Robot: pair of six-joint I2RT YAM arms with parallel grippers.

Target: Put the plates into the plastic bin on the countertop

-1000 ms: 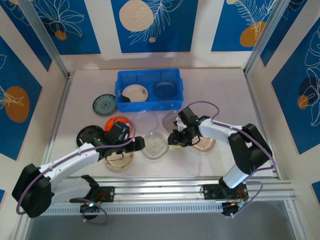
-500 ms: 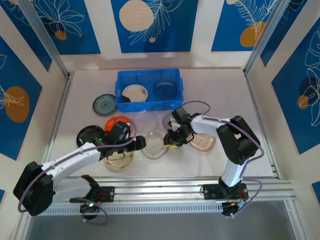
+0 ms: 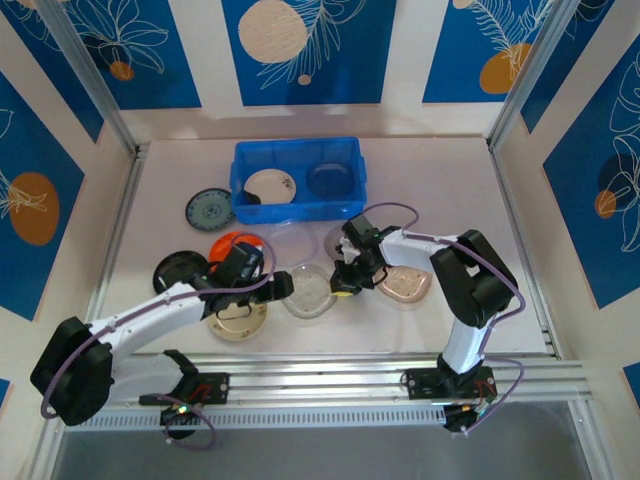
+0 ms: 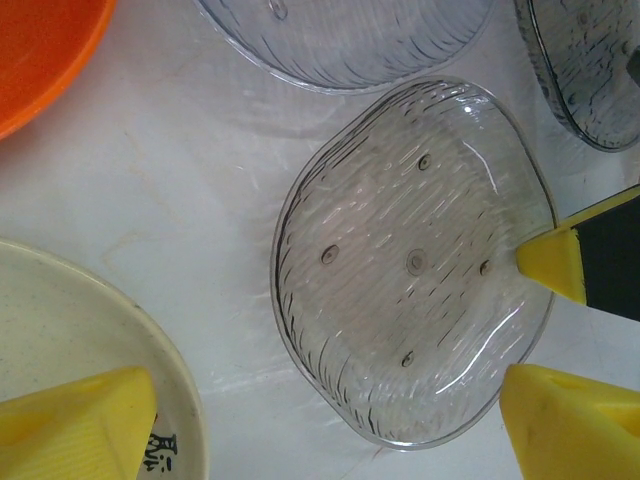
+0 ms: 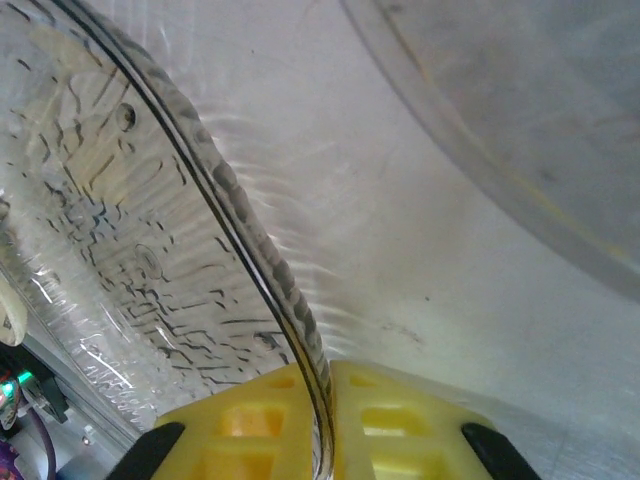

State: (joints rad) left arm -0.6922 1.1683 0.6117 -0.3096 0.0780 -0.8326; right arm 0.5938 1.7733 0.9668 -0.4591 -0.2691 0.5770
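**Right tool (image 3: 344, 284).** It is grasping the clear plate (image 3: 308, 291) by the rim. In the wrist view, its yellow fingers (image 5: 240, 425) are clenching the thin edge from both sides. The rest of the plate is lying to the tool's left.

**Left tool (image 3: 262, 284).** It is standing released, jaws wide, on the far side of the clear plate from the right tool. It is hanging partly over a cream plate (image 3: 238, 322).

**Bin (image 3: 296, 147).** It is sitting well apart, beyond the right tool toward the back of the table (image 3: 440, 180). It is already holding two plates.

**Hazards**
- **Slip.** The fingers are biting only a narrow strip of slick, ribbed rim. On lifting, the plate's weight is likely to be levering against that strip, so the plate may pivot downward or drop out.
- **Collision.** The left tool is waiting just beside the plate's free edge. A swinging plate may strike it.
- **Disturbance.** A smoky plate (image 5: 520, 120) is lying just ahead of the right tool. A low exit path may be dragging or flipping it.
- **Bad landing.** A plate hanging tilted may catch the bin's rim, or clatter onto the plates inside.
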